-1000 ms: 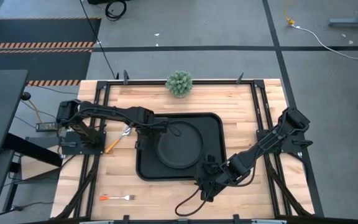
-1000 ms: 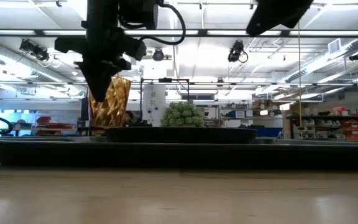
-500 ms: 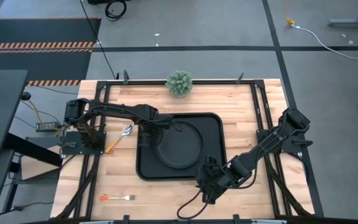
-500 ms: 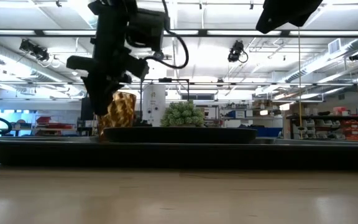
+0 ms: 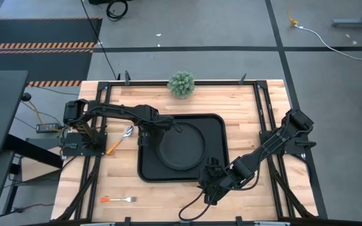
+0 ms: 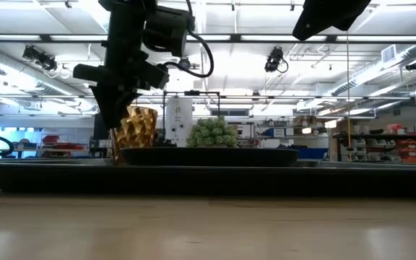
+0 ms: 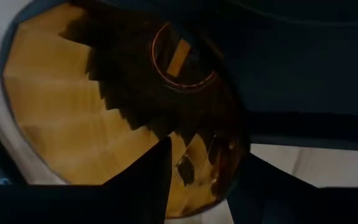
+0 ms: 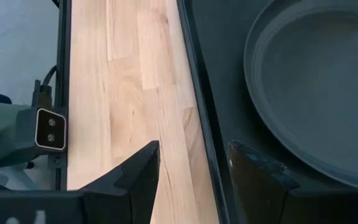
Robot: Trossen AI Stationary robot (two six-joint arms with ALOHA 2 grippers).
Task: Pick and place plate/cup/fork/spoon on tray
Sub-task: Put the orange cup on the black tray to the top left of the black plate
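While the left pincer [image 6: 118,119] releases the cup [image 6: 137,128] inside the tray [image 5: 148,169] rim (beside the plate [image 5: 181,149]), the right pincer [image 8: 191,171] gapes.

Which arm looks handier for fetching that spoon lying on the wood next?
Probably the left. Its gripper is at the cup on the tray's left side, near the spoon; the right gripper hangs across the tray.

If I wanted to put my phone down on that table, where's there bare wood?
Bare wood lies between the fork and the tray, and beside the plant along the far edge. It is crowded at the tray's left, where the left gripper is open at the cup near the spoon.
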